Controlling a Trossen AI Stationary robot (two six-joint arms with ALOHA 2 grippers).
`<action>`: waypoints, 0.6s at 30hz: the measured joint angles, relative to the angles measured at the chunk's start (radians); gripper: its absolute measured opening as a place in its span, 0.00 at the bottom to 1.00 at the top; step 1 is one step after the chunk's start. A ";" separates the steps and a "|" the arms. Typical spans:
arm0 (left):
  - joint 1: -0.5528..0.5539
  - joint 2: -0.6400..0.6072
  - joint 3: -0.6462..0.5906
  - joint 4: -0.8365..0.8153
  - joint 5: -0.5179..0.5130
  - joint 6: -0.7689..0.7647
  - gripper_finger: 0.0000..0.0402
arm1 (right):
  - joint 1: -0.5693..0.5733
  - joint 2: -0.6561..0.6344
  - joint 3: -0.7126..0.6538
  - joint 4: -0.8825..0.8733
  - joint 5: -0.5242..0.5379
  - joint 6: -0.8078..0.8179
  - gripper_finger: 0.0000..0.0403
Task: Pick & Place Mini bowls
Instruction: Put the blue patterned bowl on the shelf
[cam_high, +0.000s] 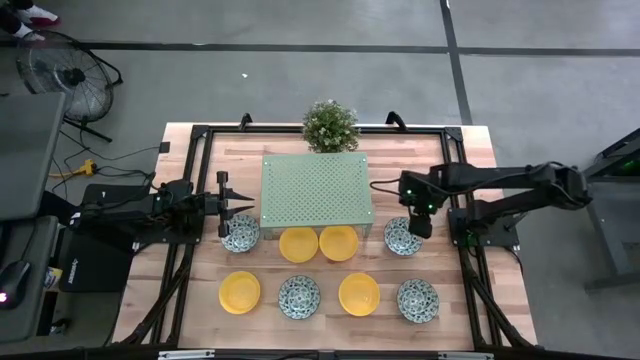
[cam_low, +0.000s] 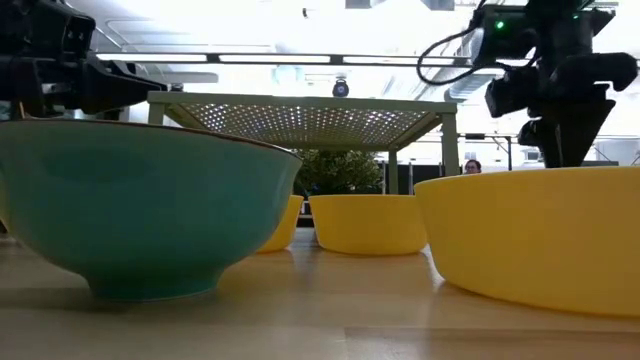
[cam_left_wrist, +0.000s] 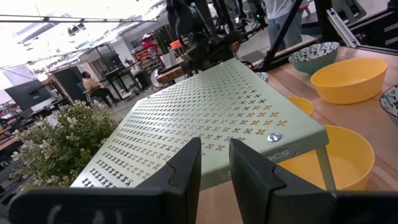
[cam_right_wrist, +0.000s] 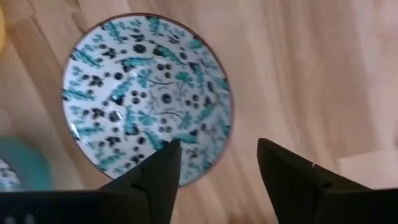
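Bowls, eight of them, are all sitting mouth-up in two rows of four in front of the perforated rack (cam_high: 316, 188), and being round they are giving us no long axis: patterned (cam_high: 240, 234), yellow (cam_high: 298, 243), yellow (cam_high: 338, 242), patterned (cam_high: 403, 236) behind, then yellow (cam_high: 240, 291), patterned (cam_high: 299, 296), yellow (cam_high: 358, 293), patterned (cam_high: 417, 299) in front. We are holding the right gripper (cam_right_wrist: 217, 165) over that rear right patterned bowl, fingers apart above its rim near bare wood, while our left gripper (cam_high: 236, 202), fingers slightly apart and empty, is hanging beside the rack's left edge behind the rear left bowl. Clear table is lying outside both row ends.

right claw (cam_high: 419, 222): fingers spread, bare wood under outer finger | below: patterned white-and-teal mini bowl (cam_right_wrist: 149, 93) | alongside: pale-green perforated metal shelf (cam_high: 315, 187) blocks inward path
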 joint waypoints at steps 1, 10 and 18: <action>0.000 0.000 0.000 0.000 0.000 0.000 0.20 | 0.000 0.015 0.000 0.006 -0.008 0.016 0.51; 0.000 0.000 0.000 0.000 0.000 0.000 0.20 | 0.000 0.138 0.000 0.023 0.029 0.139 0.49; 0.000 0.000 0.000 0.000 0.000 0.000 0.20 | 0.000 0.191 0.001 0.046 0.090 0.256 0.44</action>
